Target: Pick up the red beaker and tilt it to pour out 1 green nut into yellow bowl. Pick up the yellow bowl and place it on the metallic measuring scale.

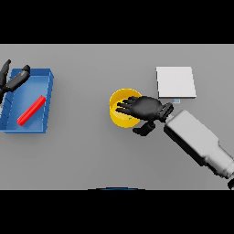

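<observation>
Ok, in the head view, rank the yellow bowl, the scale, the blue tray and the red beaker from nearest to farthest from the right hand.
1. Yellow bowl: directly under the right hand, whose fingers reach over its rim.
2. Metallic scale: just beyond the hand, toward the far right.
3. Red beaker: far left, lying in the tray.
4. Blue tray: same spot as the beaker; too close to call.

Red beaker (pixel 32 110) flat in blue tray, yellow bowl (pixel 119 101) upright mid-table, scale (pixel 176 82) right.

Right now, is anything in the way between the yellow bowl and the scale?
No, nothing visible. The bare table lies between the yellow bowl and the scale. The right hand reaches over the bowl.
</observation>
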Robot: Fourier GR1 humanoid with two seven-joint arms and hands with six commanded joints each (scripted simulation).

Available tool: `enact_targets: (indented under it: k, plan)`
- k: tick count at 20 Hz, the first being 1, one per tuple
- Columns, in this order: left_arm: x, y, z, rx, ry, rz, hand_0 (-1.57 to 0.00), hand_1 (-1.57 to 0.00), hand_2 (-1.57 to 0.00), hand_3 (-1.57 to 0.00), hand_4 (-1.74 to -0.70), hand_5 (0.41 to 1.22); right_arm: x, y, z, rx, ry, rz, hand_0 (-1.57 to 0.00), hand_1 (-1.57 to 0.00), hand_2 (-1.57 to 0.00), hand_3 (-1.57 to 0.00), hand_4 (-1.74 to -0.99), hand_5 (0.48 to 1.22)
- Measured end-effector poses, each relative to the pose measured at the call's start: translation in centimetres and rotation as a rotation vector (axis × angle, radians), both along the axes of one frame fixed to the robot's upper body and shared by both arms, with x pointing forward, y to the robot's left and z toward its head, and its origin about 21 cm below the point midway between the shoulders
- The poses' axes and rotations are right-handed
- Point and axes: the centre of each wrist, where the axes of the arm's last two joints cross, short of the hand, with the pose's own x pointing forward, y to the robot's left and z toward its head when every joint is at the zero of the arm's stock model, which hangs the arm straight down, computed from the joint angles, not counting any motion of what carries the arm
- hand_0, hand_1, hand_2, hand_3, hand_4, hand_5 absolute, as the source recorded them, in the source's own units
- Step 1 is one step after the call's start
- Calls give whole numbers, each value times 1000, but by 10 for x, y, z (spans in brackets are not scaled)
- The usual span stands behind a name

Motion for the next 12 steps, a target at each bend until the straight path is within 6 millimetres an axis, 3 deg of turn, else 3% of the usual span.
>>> enact_targets:
  k: [6,8,10,12]
  plan:
    - [-1,1,5,-5,-11,0,1,1,1,1,-719,686,9,15,2,-55,21,-9,1,1,1,1,-1305,763]
    - [-1,3,8,-6,-11,-2,1,1,1,1,-713,686,7,14,-3,-47,52,-41,-3,-16,-19,-43,-1336,810]
    - [0,4,8,-3,-19,-2,1,1,1,1,-714,691,8,18,-3,-59,59,-49,-287,-236,-176,-173,-1387,873]
    - [1,1,5,-15,-10,-5,1,1,1,1,-719,692,8,19,-5,-65,56,-40,-750,-693,-476,-351,-1454,999]
